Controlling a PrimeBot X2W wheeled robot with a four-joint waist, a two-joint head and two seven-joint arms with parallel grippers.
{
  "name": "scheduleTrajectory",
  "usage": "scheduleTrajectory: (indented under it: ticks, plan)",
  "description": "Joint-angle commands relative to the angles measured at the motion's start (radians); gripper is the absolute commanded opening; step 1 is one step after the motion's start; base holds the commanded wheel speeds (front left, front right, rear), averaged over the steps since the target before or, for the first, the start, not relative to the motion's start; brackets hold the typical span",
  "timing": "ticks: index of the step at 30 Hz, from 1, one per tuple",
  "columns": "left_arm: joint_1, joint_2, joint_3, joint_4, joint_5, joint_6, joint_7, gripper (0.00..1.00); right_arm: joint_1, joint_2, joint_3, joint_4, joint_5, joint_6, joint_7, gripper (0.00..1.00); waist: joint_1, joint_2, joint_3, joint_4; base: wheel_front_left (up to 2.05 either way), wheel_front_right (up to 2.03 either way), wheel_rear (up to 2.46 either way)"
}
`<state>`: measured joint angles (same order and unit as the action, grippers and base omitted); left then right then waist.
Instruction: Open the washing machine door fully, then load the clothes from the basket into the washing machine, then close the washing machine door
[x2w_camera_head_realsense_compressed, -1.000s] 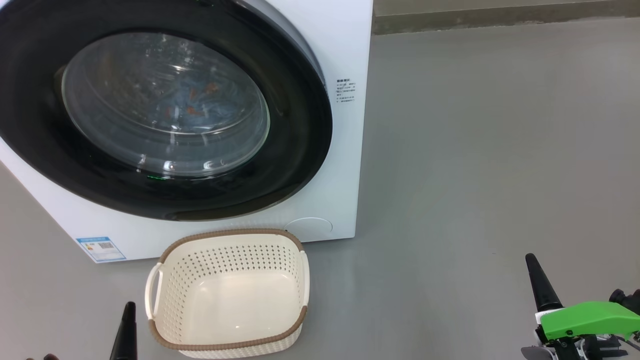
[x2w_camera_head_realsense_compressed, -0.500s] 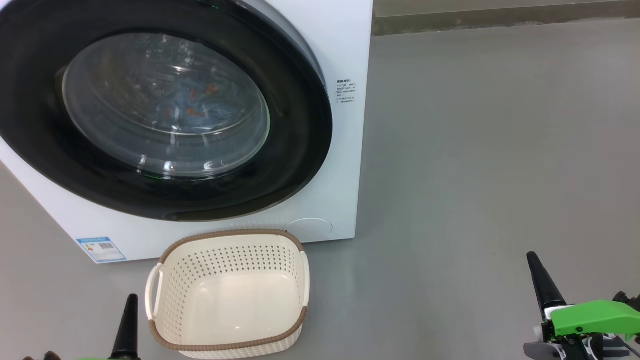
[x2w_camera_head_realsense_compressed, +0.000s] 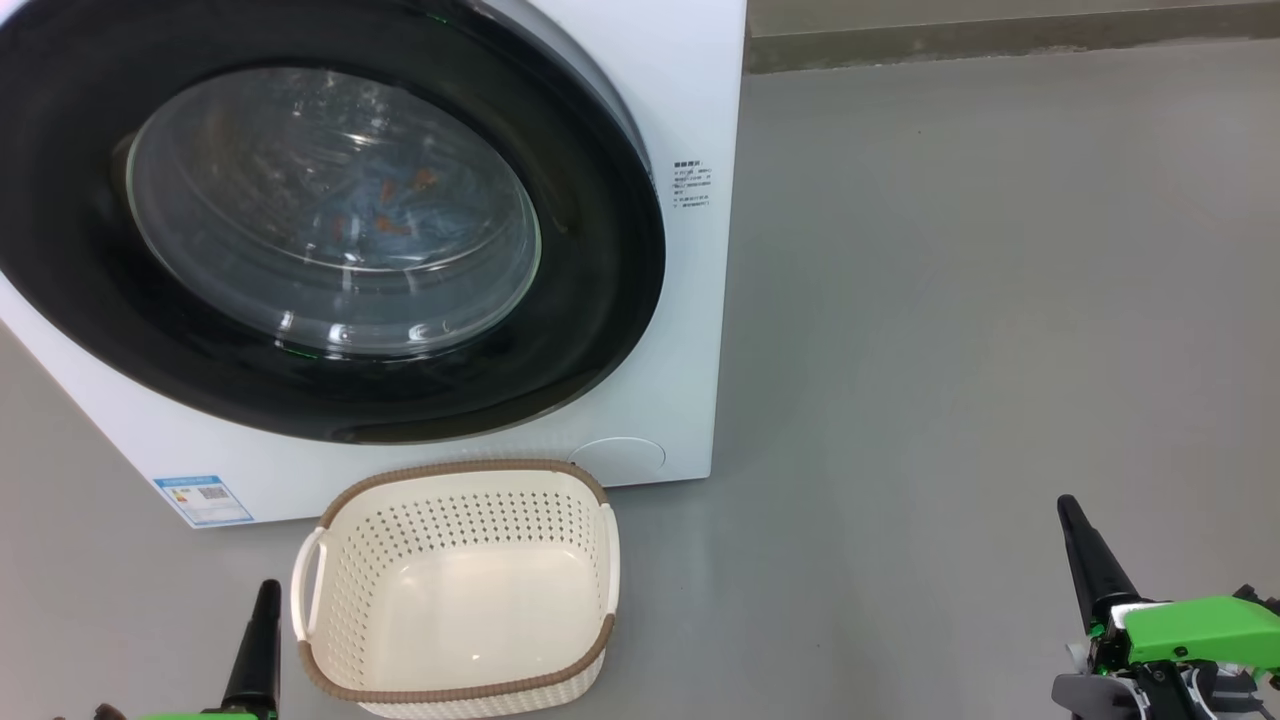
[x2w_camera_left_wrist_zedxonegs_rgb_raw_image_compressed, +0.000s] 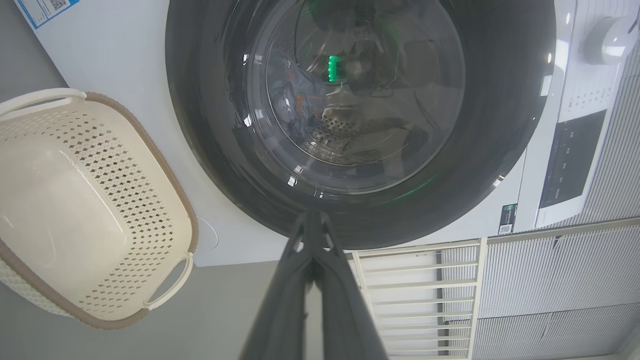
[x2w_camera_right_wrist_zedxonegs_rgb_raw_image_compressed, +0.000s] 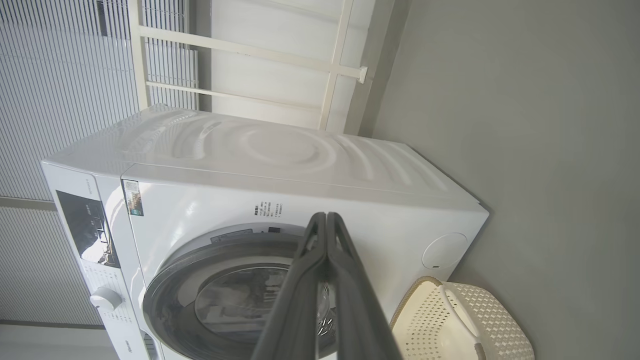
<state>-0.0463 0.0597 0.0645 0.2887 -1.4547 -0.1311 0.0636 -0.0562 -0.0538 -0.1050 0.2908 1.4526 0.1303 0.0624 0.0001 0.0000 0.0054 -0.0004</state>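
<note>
Door: the washing machine door (x2w_camera_head_realsense_compressed: 600, 260) lies shut, its black ring flat against the white front of the washing machine (x2w_camera_head_realsense_compressed: 700, 90), the glass bowl (x2w_camera_head_realsense_compressed: 250, 150) bulging out in the middle.
Clothes: the clothes (x2w_camera_head_realsense_compressed: 385, 210) are inside the drum (x2w_camera_left_wrist_zedxonegs_rgb_raw_image_compressed: 335, 131), seen through the glass as light blue cloth with small orange spots; reflections blur the details.
Basket: the basket (x2w_camera_head_realsense_compressed: 460, 467) stands upright on the grey floor (x2w_camera_head_realsense_compressed: 950, 300) just in front of the machine, below the door; its inside is bare, and its far rim is near the round flap (x2w_camera_head_realsense_compressed: 620, 457) at the lower corner of the machine.
Left gripper: the left gripper (x2w_camera_head_realsense_compressed: 266, 600) is at the lower left of the head view, just beside the left handle of the basket but apart from it; its two fingers are pressed together and grasp nothing.
Right gripper: the right gripper (x2w_camera_head_realsense_compressed: 1072, 520) is over bare floor at the lower right, well apart from basket and machine; its fingers are clenched together too, with nothing between them.
Panel: in the left wrist view a dark control panel (x2w_camera_left_wrist_zedxonegs_rgb_raw_image_compressed: 570, 160) and a white knob (x2w_camera_left_wrist_zedxonegs_rgb_raw_image_compressed: 607, 40) sit on the machine front beside the door.
</note>
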Motion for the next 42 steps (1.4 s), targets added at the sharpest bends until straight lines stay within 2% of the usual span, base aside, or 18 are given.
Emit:
scheduleTrajectory:
  ticks: [1, 14, 42]
  plan:
    - [-0.050, 0.008, 0.033, -0.033, -0.026, 0.000, 0.012, 0.00, -0.048, -0.005, 0.009, -0.033, 0.033, 0.000, 0.013, 0.00, 0.0000, 0.0000, 0.000, 0.000, 0.00, 0.00, 0.00]
    - [-0.062, -0.009, 0.050, -0.044, -0.153, 0.000, 0.050, 0.00, -0.052, 0.003, -0.010, -0.046, 0.154, 0.000, 0.051, 0.00, 0.0000, 0.0000, -0.002, 0.000, 0.00, 0.00, 0.00]
    - [-0.062, -0.010, 0.050, -0.044, -0.154, 0.000, 0.050, 0.00, -0.052, 0.004, -0.010, -0.046, 0.155, 0.000, 0.051, 0.00, 0.0000, 0.0000, -0.002, 0.000, 0.00, 0.00, 0.00]
